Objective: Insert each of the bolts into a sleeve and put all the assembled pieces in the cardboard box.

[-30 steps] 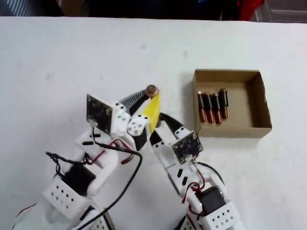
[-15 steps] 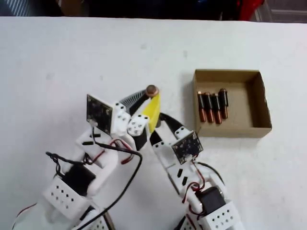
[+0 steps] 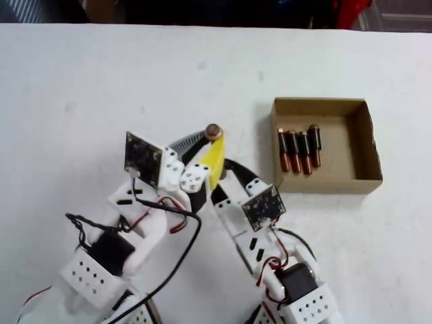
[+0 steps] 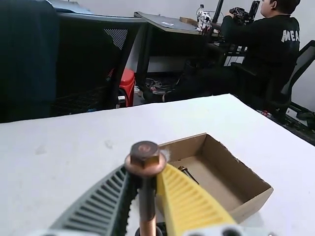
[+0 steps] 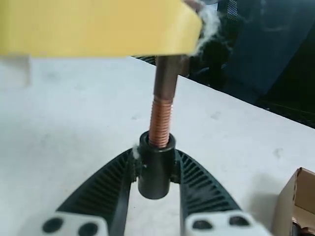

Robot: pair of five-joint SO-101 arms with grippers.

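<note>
One bolt (image 4: 144, 160) in left tool (image 4: 146, 179), tip in sleeve (image 5: 156, 169).

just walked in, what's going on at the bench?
The left gripper holds a bolt by its shank, and the right gripper holds a black sleeve. The bolt's threaded end sits in the sleeve's mouth, not fully in. Four assembled pieces lie in the cardboard box beside the arms.

the bolt (image 4: 144, 156) is coppery metal with a dull shine, its thread finely ridged. the sleeve (image 5: 156, 167) looks smooth, matt black. the jaws are ribbed matt plastic. the cardboard box (image 3: 321, 106) is plain brown paperboard, and the desk (image 3: 101, 81) is matt white.
</note>
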